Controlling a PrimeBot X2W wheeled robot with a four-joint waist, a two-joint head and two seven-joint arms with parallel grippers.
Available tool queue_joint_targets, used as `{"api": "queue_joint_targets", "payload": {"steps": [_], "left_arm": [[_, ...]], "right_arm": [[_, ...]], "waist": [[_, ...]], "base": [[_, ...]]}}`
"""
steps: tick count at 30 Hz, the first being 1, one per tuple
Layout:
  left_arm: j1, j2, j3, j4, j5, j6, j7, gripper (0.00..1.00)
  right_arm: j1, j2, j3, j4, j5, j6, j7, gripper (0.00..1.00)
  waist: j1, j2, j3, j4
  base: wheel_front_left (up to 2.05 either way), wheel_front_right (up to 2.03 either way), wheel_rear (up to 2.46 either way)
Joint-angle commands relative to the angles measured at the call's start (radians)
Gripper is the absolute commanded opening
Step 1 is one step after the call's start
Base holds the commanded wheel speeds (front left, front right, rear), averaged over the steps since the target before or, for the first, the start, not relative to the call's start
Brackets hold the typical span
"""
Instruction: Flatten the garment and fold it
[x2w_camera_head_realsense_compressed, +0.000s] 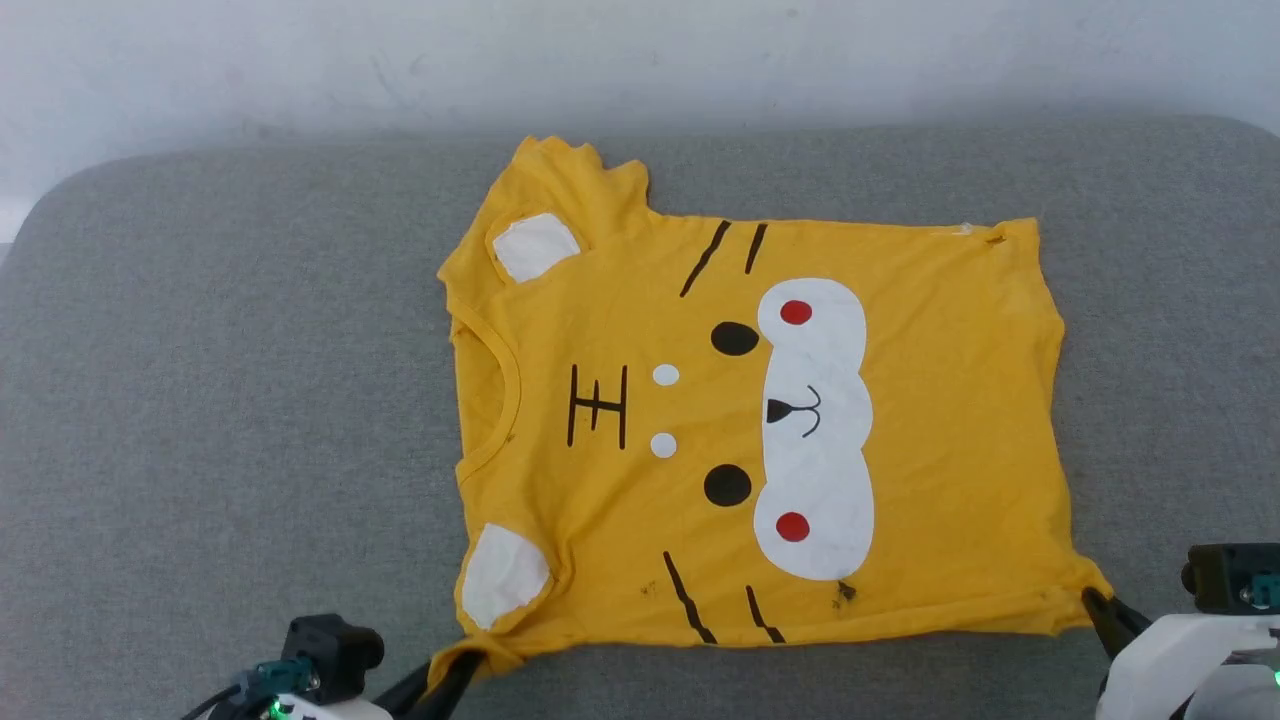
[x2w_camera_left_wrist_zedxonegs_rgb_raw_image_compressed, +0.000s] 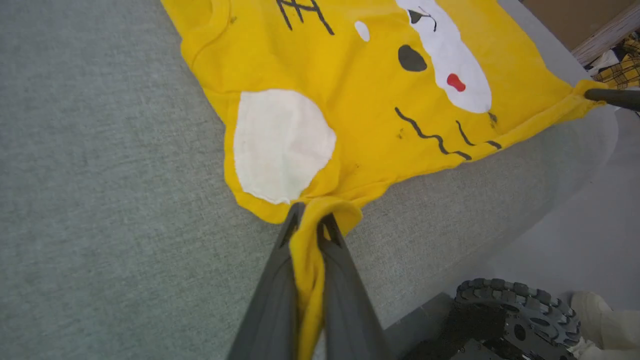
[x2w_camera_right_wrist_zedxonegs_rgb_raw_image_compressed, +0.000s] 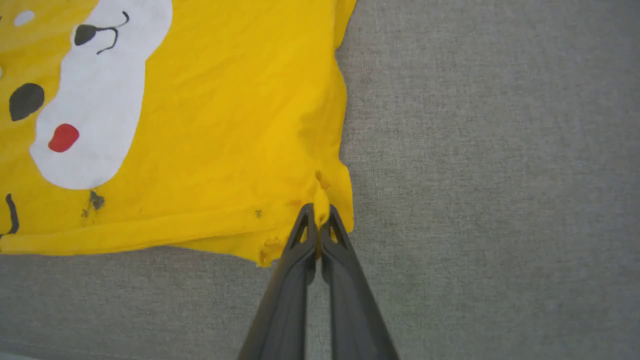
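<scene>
The garment (x2w_camera_head_realsense_compressed: 760, 420) is a yellow T-shirt with a cartoon face, lying spread and nearly flat on the grey surface, collar to the left, hem to the right. My left gripper (x2w_camera_head_realsense_compressed: 462, 662) is shut on the near sleeve's edge (x2w_camera_left_wrist_zedxonegs_rgb_raw_image_compressed: 320, 210), with yellow cloth bunched between its fingers (x2w_camera_left_wrist_zedxonegs_rgb_raw_image_compressed: 272, 300). At the near hem corner, my right gripper (x2w_camera_head_realsense_compressed: 1093, 600) is shut on a pinch of fabric (x2w_camera_right_wrist_zedxonegs_rgb_raw_image_compressed: 320, 200). In the left wrist view the right gripper's dark tip (x2w_camera_left_wrist_zedxonegs_rgb_raw_image_compressed: 612, 96) shows at that same corner. The near side edge runs stretched between both grips.
A grey padded table (x2w_camera_head_realsense_compressed: 220, 400) carries the shirt, with its near edge (x2w_camera_left_wrist_zedxonegs_rgb_raw_image_compressed: 500, 220) some way below my grippers. The robot's wheel (x2w_camera_left_wrist_zedxonegs_rgb_raw_image_compressed: 515, 310) and pale floor show beyond that edge. A white wall (x2w_camera_head_realsense_compressed: 640, 60) backs the table. Plaid cloth (x2w_camera_left_wrist_zedxonegs_rgb_raw_image_compressed: 622, 67) lies off the far corner.
</scene>
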Motion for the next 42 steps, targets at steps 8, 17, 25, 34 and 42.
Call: {"api": "queue_joint_targets", "payload": {"steps": [8, 17, 25, 34, 42], "left_arm": [[-0.092, -0.099, 0.029, 0.043, 0.186, 0.081, -0.185, 0.00], [-0.317, -0.182, 0.092, 0.171, 0.252, 0.040, -0.215, 0.00], [-0.509, -0.197, 0.109, 0.334, 0.217, -0.057, -0.132, 0.00], [-0.647, -0.238, 0.106, 0.525, 0.155, -0.125, 0.008, 0.00], [-0.647, -0.279, 0.111, 0.655, -0.001, -0.117, 0.309, 0.00]], "right_arm": [[-0.038, -0.017, 0.055, 0.055, -0.016, -0.002, -0.332, 0.00], [-0.198, -0.058, 0.090, 0.120, -0.027, -0.002, -0.441, 0.00], [-0.369, -0.078, 0.117, 0.191, -0.016, -0.002, -0.359, 0.00], [-0.479, -0.057, 0.084, 0.276, 0.004, -0.002, -0.179, 0.00], [-0.513, -0.018, 0.046, 0.294, 0.012, -0.002, 0.003, 0.00]], "waist": [[0.0000, 0.0000, 0.019, -0.001], [0.0000, 0.0000, 0.093, -0.020], [0.0000, 0.0000, 0.184, -0.044], [0.0000, 0.0000, 0.268, -0.050], [0.0000, 0.0000, 0.273, -0.052]], "base": [[0.00, 0.00, 0.00], [0.00, 0.00, 0.00], [0.00, 0.00, 0.00], [0.00, 0.00, 0.00], [0.00, 0.00, 0.00]]}}
